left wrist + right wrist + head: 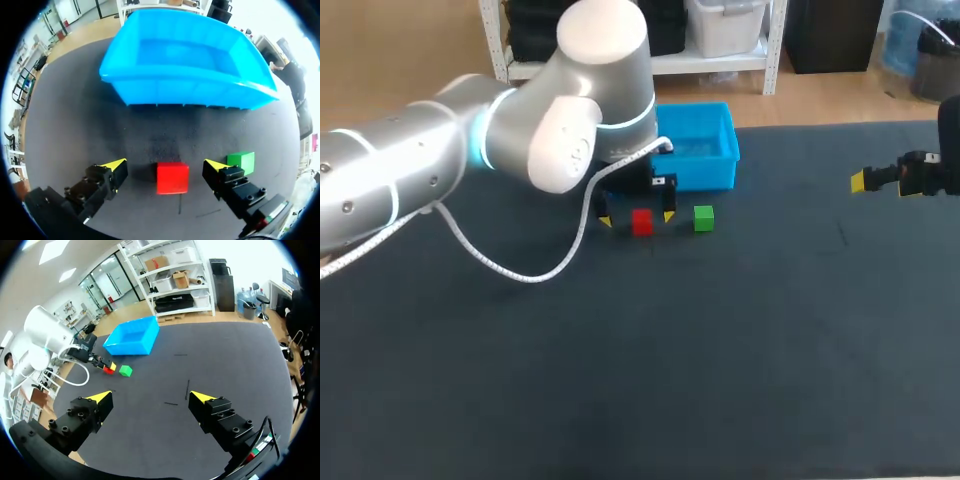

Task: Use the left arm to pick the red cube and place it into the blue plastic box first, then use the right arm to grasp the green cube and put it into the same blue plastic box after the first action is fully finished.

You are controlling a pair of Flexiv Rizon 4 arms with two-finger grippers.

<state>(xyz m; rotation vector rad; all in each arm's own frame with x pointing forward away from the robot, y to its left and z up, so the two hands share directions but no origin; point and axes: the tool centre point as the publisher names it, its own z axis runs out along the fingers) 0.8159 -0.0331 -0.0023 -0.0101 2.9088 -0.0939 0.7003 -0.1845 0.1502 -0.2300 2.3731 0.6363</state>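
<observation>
A gap lies on each side of the red cube (172, 177) between the fingers of the left gripper (165, 164). The green cube (241, 161) stands clear of the nearest finger, about a cube's width away. The blue box (185, 95) stands ahead, toward the table's (720, 350) far edge.

Bright, even o/h light, soft shadow by red cube (172, 177)
</observation>
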